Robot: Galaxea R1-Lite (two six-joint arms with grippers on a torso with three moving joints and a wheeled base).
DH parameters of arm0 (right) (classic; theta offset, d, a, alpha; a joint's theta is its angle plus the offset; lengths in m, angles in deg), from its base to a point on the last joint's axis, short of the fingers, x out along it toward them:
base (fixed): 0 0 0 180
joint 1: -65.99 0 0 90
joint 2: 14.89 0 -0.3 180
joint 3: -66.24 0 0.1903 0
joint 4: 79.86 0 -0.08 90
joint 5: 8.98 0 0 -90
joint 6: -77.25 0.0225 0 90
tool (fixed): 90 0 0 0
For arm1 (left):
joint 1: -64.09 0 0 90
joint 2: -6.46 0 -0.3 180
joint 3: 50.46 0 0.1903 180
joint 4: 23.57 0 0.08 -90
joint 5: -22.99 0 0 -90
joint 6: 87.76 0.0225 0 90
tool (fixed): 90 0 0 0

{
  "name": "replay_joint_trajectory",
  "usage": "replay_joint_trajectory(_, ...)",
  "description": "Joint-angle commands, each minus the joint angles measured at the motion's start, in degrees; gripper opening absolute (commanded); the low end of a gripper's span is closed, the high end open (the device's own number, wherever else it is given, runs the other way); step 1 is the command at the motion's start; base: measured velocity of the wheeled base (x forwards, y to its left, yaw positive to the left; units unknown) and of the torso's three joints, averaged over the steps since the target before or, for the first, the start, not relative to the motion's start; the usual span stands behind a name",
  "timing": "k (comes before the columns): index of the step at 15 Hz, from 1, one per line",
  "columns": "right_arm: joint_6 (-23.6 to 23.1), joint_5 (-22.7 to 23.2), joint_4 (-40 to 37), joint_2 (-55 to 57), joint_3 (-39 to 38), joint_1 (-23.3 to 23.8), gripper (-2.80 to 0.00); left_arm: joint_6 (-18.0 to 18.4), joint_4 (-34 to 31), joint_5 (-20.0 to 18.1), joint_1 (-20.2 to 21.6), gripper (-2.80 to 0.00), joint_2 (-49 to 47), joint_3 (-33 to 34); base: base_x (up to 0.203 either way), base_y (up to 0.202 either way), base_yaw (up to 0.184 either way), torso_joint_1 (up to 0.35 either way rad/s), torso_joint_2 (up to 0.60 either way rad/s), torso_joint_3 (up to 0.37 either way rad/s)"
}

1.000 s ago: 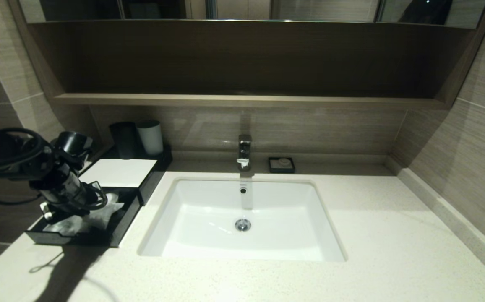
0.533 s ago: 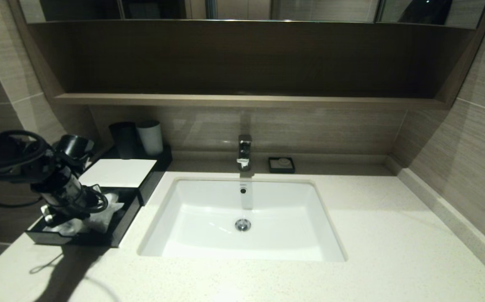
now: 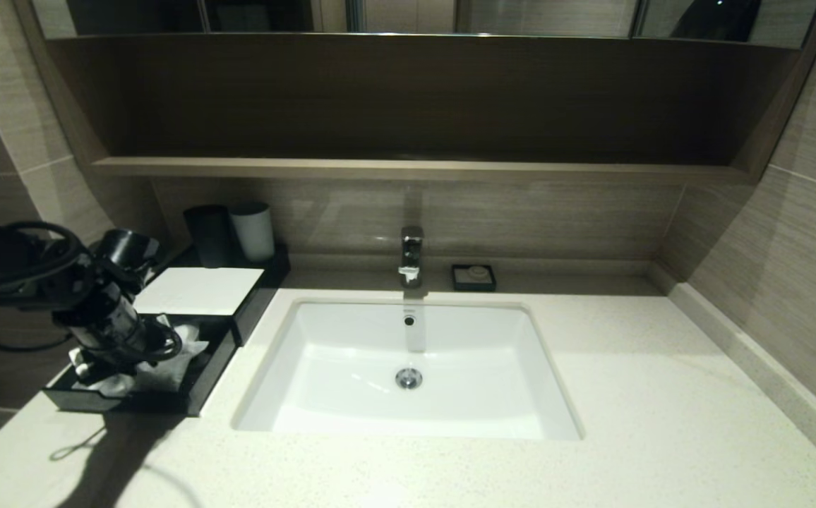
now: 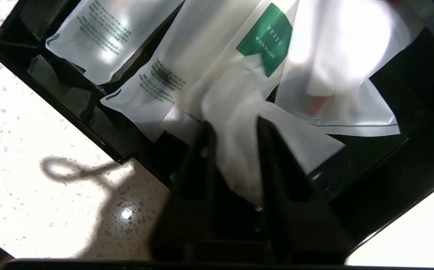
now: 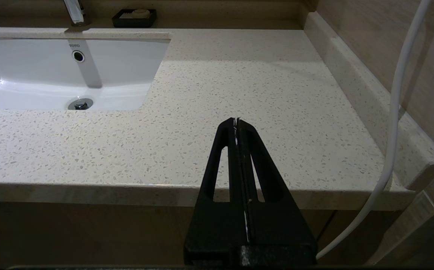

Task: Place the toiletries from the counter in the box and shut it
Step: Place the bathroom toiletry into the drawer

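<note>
The black box [image 3: 247, 305] with its white top panel stands at the counter's [image 3: 627, 395] left end, its drawer [image 3: 126, 403] pulled out toward me. Clear packets of toiletries [image 3: 176, 353] lie in the drawer. The left wrist view shows the green-labelled toothbrush packet [image 4: 265, 37], two printed packets [image 4: 97, 37] [image 4: 157, 86] and a frosted packet [image 4: 239, 150]. My left gripper [image 4: 234, 123] reaches down into the drawer, open, the frosted packet lying loose between its parted fingers. My right gripper [image 5: 235, 120] is shut and empty, parked off the counter's front right edge.
A white basin [image 3: 351, 395] with a chrome faucet [image 3: 411, 254] fills the counter's middle. A small black soap dish [image 3: 474, 276] sits behind it. A dark cup [image 3: 209, 235] and a white cup [image 3: 253, 229] stand behind the box. Walls bound the left and right.
The left gripper's fingers have parted from shut, letting go of the frosted packet inside the drawer. The arm has shifted only slightly. The right arm has not moved.
</note>
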Motion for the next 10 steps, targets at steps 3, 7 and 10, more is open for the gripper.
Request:
replay_joint_trajectory(3,-0.04,-0.01,0.02,0.00,-0.09,-0.01,-2.80,-0.21,-0.11,0.11,-0.07,0.00,1.03,-0.07,0.000,0.000,0.000,0.000,0.00,0.000)
replay_joint_trajectory(7,-0.02,-0.01,0.02,0.00,-0.09,-0.01,-2.80,-0.21,-0.11,0.07,-0.20,0.00,2.30,0.41,0.000,0.000,0.000,0.000,0.00,0.000)
replay_joint_trajectory(10,-0.04,-0.01,0.02,0.00,-0.09,-0.01,-2.80,-0.21,-0.14,-0.15,-0.95,0.00,2.21,0.99,0.000,0.000,0.000,0.000,0.00,0.000)
